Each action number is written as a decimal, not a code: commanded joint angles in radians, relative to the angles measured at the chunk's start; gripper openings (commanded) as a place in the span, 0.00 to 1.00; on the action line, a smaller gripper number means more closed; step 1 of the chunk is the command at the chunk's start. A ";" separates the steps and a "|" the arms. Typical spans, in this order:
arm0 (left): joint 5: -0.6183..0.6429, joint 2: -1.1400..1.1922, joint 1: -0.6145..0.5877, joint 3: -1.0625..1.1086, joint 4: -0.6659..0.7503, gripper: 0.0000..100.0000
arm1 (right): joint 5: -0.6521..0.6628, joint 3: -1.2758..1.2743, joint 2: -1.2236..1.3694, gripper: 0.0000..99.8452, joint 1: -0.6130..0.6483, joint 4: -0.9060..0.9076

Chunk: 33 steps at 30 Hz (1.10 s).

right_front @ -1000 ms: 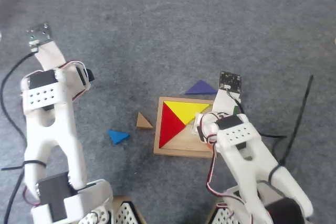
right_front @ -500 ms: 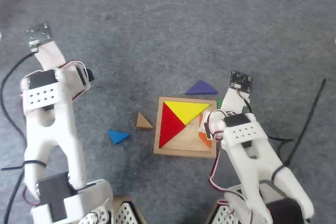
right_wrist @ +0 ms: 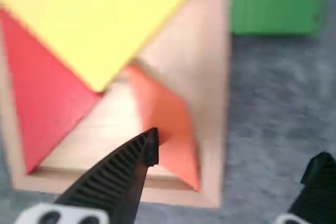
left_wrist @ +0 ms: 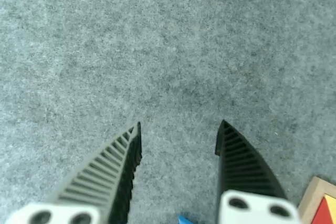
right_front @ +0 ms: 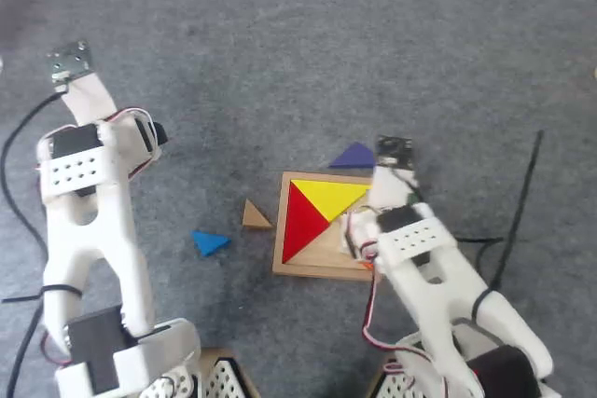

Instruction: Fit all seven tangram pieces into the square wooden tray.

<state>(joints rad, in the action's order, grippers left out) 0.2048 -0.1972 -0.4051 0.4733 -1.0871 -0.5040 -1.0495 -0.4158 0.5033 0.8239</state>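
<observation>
From above, the wooden tray [right_front: 279, 235] lies mid-desk [right_front: 280, 72] with the yellow triangle [right_front: 331, 195] and the red triangle [right_front: 303, 223] seated side by side, filling its left and top portion. Three pieces lie outside on the grey cover: the purple triangle [right_front: 357, 156] just beyond the tray's far edge, the brown triangle [right_front: 255, 216] just beside its left wall, and the blue triangle [right_front: 209, 242] farther left. The right arm [right_front: 420, 249] bends over the tray's right side; the left arm [right_front: 89, 193] stands well apart at the left.

On the left wrist, the left claw [left_wrist: 178, 150] hangs released over bare cover, grasping nothing. A sliver of blue, likely the blue triangle, and a corner of the tray sit near it.

On the right wrist, the right claw [right_wrist: 233, 161] is spread wide and empty. One finger is at the orange piece [right_wrist: 168, 124], which lies inside the tray along its wall, while the other is out over the cover. Whether that piece sits flat cannot be told. The green piece [right_wrist: 275, 3] lies outside, just beside the tray's corner.

By this count, two pieces look settled and a third is in but perhaps unseated. Four wait outside, so the job appears under half done.
</observation>
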 commanded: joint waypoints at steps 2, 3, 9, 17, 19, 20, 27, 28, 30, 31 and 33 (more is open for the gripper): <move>-0.008 -0.017 -0.006 -0.004 0.021 0.23 | 0.009 0.026 -0.016 0.43 0.088 -0.110; -0.008 -0.017 -0.006 -0.004 0.021 0.23 | 0.009 0.026 -0.016 0.43 0.101 -0.128; -0.009 -0.017 -0.006 -0.004 0.021 0.23 | 0.029 0.061 -0.053 0.43 0.005 -0.067; -0.009 -0.017 -0.006 -0.005 0.023 0.23 | 0.153 0.057 -0.222 0.43 -0.174 0.131; -0.009 -0.017 -0.006 -0.005 0.023 0.23 | 0.153 0.021 -0.239 0.43 -0.168 0.122; -0.009 -0.017 -0.006 -0.005 0.023 0.23 | 0.153 0.003 -0.240 0.43 -0.162 0.111; -0.009 -0.017 -0.006 -0.005 0.023 0.23 | 0.152 -0.077 -0.213 0.43 -0.143 0.079; -0.009 -0.017 -0.006 -0.005 0.023 0.23 | 0.152 -0.081 -0.211 0.43 -0.143 0.079; -0.009 -0.017 -0.006 -0.005 0.023 0.23 | 0.152 -0.091 -0.211 0.43 -0.143 0.079; -0.009 -0.017 -0.006 -0.005 0.023 0.23 | 0.152 -0.097 -0.211 0.43 -0.143 0.079; -0.009 -0.017 -0.006 -0.005 0.023 0.23 | 0.152 -0.107 -0.213 0.43 -0.143 0.079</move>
<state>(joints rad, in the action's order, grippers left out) 0.2048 -0.1972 -0.4051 0.4733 -1.0810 -0.3629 -1.1569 -0.6168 0.3498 0.9160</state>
